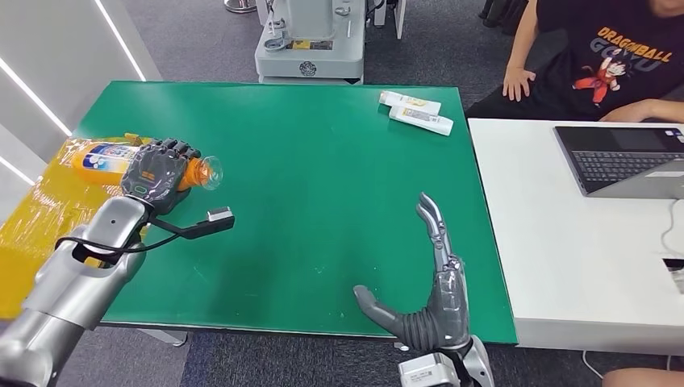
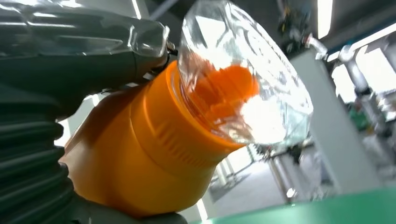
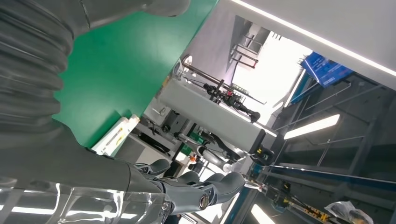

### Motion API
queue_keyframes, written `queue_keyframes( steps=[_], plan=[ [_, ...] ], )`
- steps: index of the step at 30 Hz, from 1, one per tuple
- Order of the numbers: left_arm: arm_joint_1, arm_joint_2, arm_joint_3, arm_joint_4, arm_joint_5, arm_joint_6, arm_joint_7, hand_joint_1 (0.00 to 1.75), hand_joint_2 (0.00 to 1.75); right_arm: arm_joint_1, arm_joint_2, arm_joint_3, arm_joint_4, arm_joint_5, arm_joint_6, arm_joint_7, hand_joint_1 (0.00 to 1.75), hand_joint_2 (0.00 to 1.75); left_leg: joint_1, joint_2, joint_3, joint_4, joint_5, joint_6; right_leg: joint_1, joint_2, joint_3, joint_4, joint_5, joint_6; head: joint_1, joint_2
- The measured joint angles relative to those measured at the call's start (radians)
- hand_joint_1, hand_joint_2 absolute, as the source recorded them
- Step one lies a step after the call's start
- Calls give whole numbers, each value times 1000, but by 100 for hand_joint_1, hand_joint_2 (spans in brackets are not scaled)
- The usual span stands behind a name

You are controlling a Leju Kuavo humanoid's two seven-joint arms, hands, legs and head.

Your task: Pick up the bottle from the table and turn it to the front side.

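At the far left of the green surface (image 1: pixel 323 161), the left hand (image 1: pixel 158 175) grips an orange plastic bottle with a clear cap and a blue-and-white label (image 1: pixel 109 155), lying sideways over yellow film (image 1: pixel 36 214). The fingers wrap the smooth neck end, so the bottle may slip or swing as it is turned; the glossy cap offers little hold. At the near middle, the right hand (image 1: pixel 431 294) hovers with fingers spread, holding nothing. Two white tubes (image 1: pixel 418 112) lie far right, close together.
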Motion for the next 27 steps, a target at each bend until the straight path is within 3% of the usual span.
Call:
queue_keyframes(
  steps=[16, 27],
  plan=[
    [4, -77, 46, 245, 5, 96, 73, 175, 175, -2, 0, -4, -1, -7, 10, 6, 0, 175, 0, 0, 0, 0, 0, 0, 0, 0, 0, 0, 0, 0, 0, 0],
    [64, -94, 123, 304, -52, 230, 93, 175, 175, -7, 0, -4, 0, -14, 28, 10, 0, 175, 0, 0, 0, 0, 0, 0, 0, 0, 0, 0, 0, 0, 0, 0]
  ],
)
